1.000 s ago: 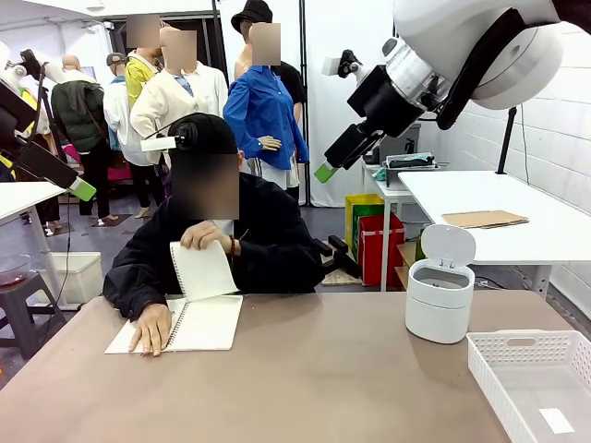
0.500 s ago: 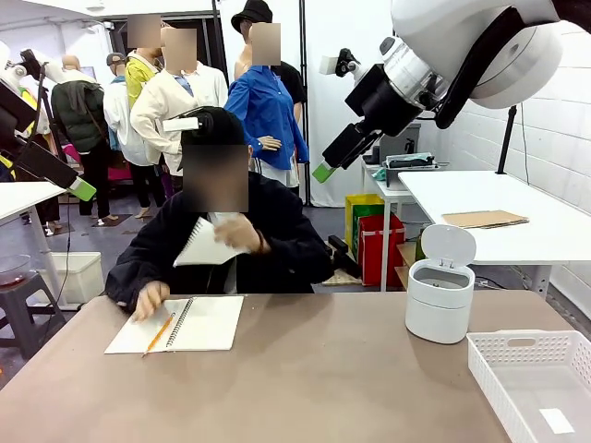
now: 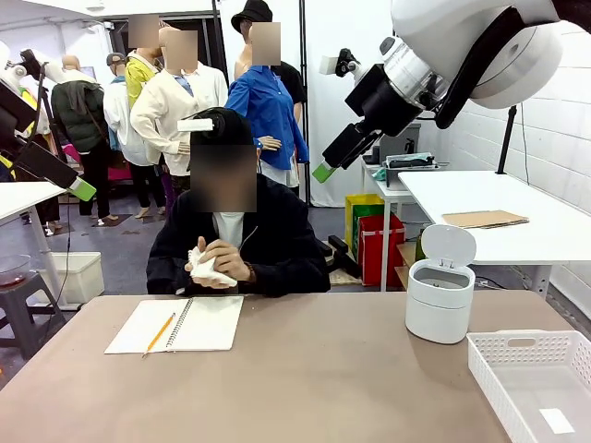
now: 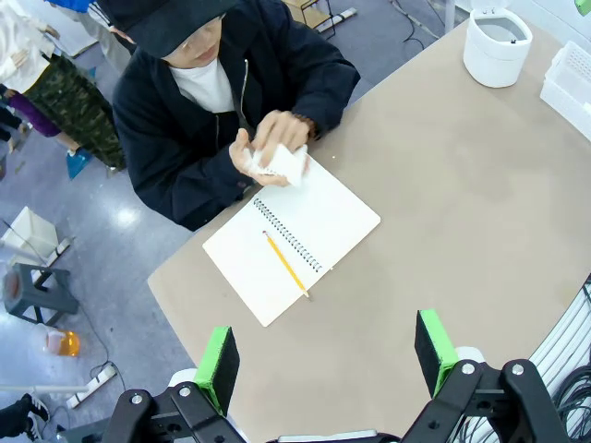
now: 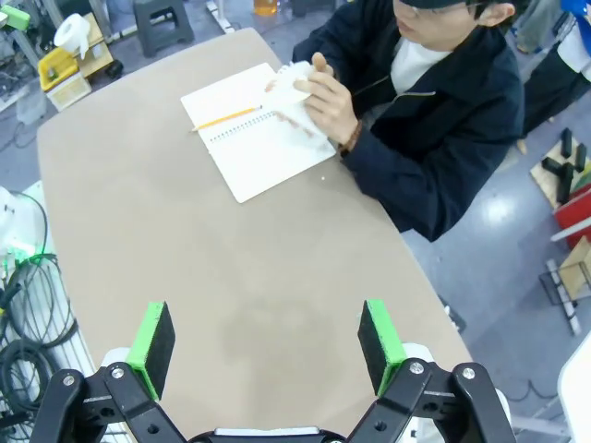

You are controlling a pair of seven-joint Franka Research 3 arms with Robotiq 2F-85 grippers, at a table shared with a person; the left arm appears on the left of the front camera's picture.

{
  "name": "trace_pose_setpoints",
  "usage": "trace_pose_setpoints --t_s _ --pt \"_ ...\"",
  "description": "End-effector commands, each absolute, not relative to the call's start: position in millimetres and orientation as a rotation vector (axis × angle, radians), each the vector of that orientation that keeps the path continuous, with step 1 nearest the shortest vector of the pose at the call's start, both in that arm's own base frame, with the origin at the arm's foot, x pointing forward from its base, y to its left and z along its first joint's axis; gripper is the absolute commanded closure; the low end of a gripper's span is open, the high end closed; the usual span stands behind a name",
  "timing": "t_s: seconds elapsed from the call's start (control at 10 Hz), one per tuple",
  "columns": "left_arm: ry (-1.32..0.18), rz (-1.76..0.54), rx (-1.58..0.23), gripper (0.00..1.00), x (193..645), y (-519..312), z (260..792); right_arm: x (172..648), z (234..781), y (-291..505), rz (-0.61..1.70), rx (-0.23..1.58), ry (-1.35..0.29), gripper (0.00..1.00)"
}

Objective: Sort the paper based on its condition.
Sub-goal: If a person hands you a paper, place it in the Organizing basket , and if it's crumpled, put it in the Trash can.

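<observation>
Paper point(image 4: 282, 164) is a crumpled ball in the person's hands point(image 4: 288, 129), just above the notebook point(image 4: 305, 231). Left gripper point(image 4: 328, 355) and right gripper point(image 5: 266, 337) hang high, fingers wide open, empty. It seems better to wait until the ball lies on the table point(image 4: 443, 212), then descend straight onto it.

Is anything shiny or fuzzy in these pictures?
Left wrist view: lamp glare on the grey floor, everything sharp. Right wrist view: floor glare too, plus a soft shadow on the brown table. Front view: even light, crisp small white lidded bin.
</observation>
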State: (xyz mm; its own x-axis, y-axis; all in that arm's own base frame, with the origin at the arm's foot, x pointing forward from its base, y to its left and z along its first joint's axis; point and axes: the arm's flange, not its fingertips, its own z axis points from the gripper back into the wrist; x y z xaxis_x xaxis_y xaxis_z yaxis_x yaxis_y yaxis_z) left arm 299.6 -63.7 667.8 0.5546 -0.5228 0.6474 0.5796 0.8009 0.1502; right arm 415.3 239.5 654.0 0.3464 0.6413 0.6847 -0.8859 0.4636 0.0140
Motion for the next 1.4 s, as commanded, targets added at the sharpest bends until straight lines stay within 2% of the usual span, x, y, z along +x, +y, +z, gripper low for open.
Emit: trace_pose_setpoints --t_s 0.0,1.3 --pt "-0.735 -0.651 -0.089 0.0 299.5 -63.1 668.5 416.7 653.2 238.1 1.026 0.424 -0.668 0.0" --pt "-0.735 -0.651 -0.089 0.0 299.5 -63.1 668.5 416.7 653.2 238.1 1.026 0.424 -0.668 0.0"
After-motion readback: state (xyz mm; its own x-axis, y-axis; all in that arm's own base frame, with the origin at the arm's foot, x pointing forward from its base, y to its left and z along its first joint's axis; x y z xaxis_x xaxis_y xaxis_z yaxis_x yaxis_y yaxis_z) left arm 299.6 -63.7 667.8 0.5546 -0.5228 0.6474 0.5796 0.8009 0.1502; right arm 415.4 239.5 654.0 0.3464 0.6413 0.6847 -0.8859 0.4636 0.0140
